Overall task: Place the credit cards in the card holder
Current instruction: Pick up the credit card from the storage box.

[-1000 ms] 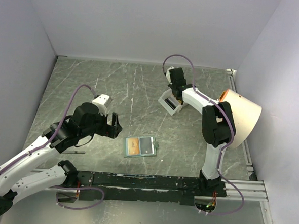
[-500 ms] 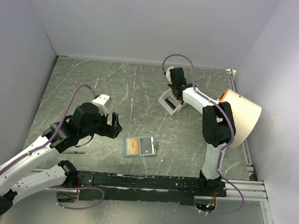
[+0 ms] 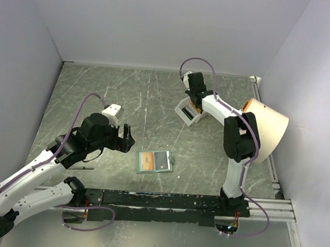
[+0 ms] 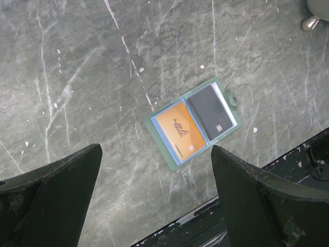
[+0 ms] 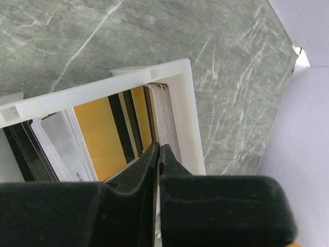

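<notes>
Right pincer [image 5: 158, 148] clenched among the credit cards [image 5: 97, 134] in the tray [image 5: 186, 103] (any pinched card is hidden); left pincer [image 4: 155, 150] gaping.

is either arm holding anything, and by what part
Left gripper: nothing, jaws open. Right gripper: shut among the credit cards in the tray; a pinch cannot be told.

The worktop [image 3: 127, 93] is lit evenly and brightly from overhead, with only soft, faint shadows cast on it. A mild glare is carried by the white tray [image 5: 177, 103], and the dark fingers [image 4: 51, 195] of the left pincer [image 4: 155, 154] are rendered slightly blurred.
</notes>
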Controlling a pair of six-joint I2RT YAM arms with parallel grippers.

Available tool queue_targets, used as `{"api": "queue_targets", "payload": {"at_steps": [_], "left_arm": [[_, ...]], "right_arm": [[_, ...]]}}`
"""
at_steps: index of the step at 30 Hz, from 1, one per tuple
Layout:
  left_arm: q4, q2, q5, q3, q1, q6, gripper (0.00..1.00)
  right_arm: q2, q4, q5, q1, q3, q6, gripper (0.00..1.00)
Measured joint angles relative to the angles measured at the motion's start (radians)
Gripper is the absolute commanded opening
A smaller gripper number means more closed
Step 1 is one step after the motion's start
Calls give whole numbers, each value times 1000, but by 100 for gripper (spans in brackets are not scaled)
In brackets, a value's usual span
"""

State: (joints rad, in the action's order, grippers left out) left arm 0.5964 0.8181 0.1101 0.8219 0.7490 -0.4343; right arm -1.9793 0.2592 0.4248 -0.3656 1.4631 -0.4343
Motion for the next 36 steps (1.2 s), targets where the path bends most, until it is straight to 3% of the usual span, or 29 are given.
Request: {"api": "queue_targets", "payload": {"at_steps": [5, 10, 12, 36], "left_arm": [[0, 0, 0, 0, 0, 0, 99], [0, 0, 0, 0, 0, 0, 99], [0, 0, 0, 0, 0, 0, 99], [0, 17, -1, 0, 0, 0, 98]], "right_arm": [[0, 0, 0, 1, 0, 4, 0], [0, 6, 0, 2, 0, 12, 6], [0, 6, 0, 4, 0, 11, 0], [54, 103, -44, 14, 31, 77, 0]]}}
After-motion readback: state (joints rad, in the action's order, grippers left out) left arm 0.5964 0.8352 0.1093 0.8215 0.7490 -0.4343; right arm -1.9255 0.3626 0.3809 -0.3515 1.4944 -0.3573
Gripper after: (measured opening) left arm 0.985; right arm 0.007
